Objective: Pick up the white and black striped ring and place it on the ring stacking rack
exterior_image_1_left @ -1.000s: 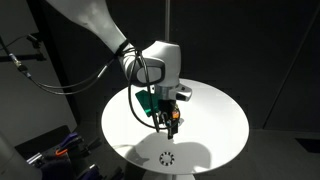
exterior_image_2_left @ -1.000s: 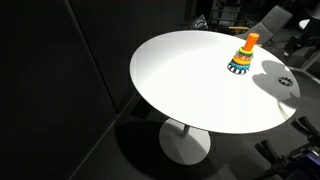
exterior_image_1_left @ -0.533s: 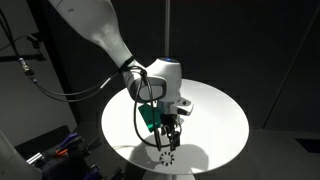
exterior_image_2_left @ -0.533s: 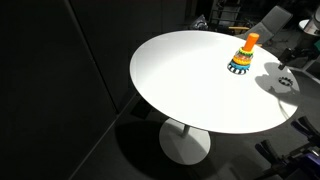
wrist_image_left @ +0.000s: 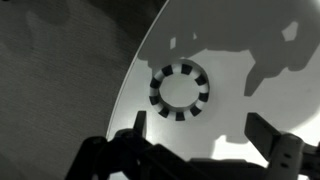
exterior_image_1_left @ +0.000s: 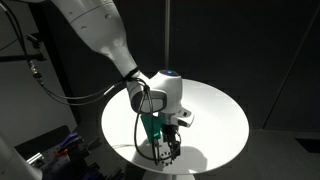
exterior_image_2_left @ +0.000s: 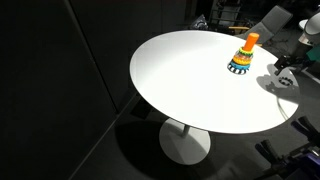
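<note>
White tabletop against black surroundings makes the ring (wrist_image_left: 180, 90) plain in the wrist view. It is a flat circle of alternating dark and pale segments, lying on the table (wrist_image_left: 270, 90) close to its curved edge. Its hole faces up, which we judge suits a pinch across the band from above and, afterwards, a drop over a peg.

The gripper (wrist_image_left: 200, 145) hangs over it with its fingers (wrist_image_left: 132, 135) spread wide and nothing between them, so it is released and holds nothing. In the wrist view the ring sits just ahead of the gap between the fingers, roughly centred side to side. We read that pose as lining up for a descent. In an exterior view the gripper (exterior_image_1_left: 166, 150) points straight down, low over the near rim of the table (exterior_image_1_left: 220, 110), and the ring still shows beneath it. We cannot tell whether the tips touch the surface.

The rack (exterior_image_2_left: 242, 56) stands upright further in on the table (exterior_image_2_left: 190, 80), well apart from the gripper (exterior_image_2_left: 286, 68). Its orange peg (exterior_image_2_left: 251, 40) is free at the top. Because the peg is upright, we expect the ring must be lifted above its tip, then centred and let go.

With the ring so near the edge, we think a clumsy touch could push it off the table.
</note>
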### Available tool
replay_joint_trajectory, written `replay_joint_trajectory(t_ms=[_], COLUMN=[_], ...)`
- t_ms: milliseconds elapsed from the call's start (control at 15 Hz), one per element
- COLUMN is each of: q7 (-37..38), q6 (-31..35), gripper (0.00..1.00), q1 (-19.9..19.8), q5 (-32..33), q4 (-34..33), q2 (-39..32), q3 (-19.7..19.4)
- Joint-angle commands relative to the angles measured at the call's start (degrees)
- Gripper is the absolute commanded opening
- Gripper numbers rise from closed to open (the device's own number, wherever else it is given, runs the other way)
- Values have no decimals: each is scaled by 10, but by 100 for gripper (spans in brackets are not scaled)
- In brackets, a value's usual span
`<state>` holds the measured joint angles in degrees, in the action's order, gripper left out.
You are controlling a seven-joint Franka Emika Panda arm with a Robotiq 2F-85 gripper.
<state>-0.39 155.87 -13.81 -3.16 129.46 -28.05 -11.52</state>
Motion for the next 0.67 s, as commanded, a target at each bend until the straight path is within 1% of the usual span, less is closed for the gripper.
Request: replay_joint_trajectory(t_ms=[0, 267, 600], q7=[-11, -10, -6], q6=[2, 2, 1], gripper=[100, 100, 100], q1=[-24, -35, -39], q5=[-22, -35, -35], q4=[-18, -20, -19], q2=[-15, -21, -25], q3=[17, 21, 16])
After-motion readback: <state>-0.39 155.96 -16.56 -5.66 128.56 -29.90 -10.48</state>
